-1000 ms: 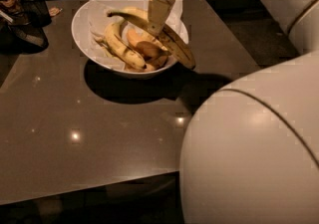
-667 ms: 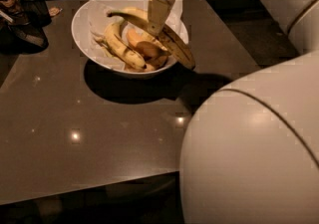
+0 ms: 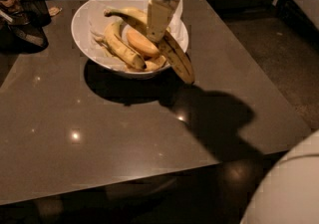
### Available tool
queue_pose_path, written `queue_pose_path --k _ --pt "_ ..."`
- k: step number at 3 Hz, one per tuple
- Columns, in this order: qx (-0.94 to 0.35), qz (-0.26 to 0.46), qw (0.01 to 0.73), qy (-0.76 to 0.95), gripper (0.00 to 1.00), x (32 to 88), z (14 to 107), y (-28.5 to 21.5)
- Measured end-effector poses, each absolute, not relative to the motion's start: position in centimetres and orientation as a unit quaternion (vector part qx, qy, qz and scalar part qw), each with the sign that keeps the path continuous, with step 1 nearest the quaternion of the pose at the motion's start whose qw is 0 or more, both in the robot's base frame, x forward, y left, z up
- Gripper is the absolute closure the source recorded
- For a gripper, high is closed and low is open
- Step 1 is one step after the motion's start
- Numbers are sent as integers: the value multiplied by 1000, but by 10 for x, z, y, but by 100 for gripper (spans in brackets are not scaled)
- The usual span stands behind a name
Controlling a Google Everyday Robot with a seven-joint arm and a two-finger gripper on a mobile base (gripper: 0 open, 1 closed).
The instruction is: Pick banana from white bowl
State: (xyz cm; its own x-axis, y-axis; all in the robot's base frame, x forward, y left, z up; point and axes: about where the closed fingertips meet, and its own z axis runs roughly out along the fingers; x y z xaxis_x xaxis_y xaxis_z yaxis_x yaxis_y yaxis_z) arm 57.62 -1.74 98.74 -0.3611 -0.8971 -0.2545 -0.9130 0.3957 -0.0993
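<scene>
The white bowl [image 3: 83, 33] sits at the far middle of the dark table. The banana [image 3: 175, 55], long, curved and brown-speckled, lies across it, with its stem to the left and its other end hanging out over the bowl's right rim. My gripper [image 3: 158, 23] comes down from above over the bowl's right half and is shut on the banana's middle. One beige finger [image 3: 159, 15] shows in front of the fruit. A shorter pale banana [image 3: 119, 46] and a plump orange-yellow one [image 3: 142, 44] lie in the bowl beneath.
Dark containers and clutter [image 3: 25, 9] stand at the table's far left corner. The table's right edge [image 3: 279, 93] drops to the floor. A white part of my arm [image 3: 286, 188] fills the lower right corner.
The large white arm section has swung out of the foreground to the lower right. The banana's far end now reaches further out over the bowl's right rim. The gripper has stayed over the bowl.
</scene>
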Motion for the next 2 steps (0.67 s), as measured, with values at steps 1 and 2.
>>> queue_pose_path --k 1,2 --pt "-548 29 141 824 100 578 988 -16" --pt "-557 32 128 820 100 554 990 -10"
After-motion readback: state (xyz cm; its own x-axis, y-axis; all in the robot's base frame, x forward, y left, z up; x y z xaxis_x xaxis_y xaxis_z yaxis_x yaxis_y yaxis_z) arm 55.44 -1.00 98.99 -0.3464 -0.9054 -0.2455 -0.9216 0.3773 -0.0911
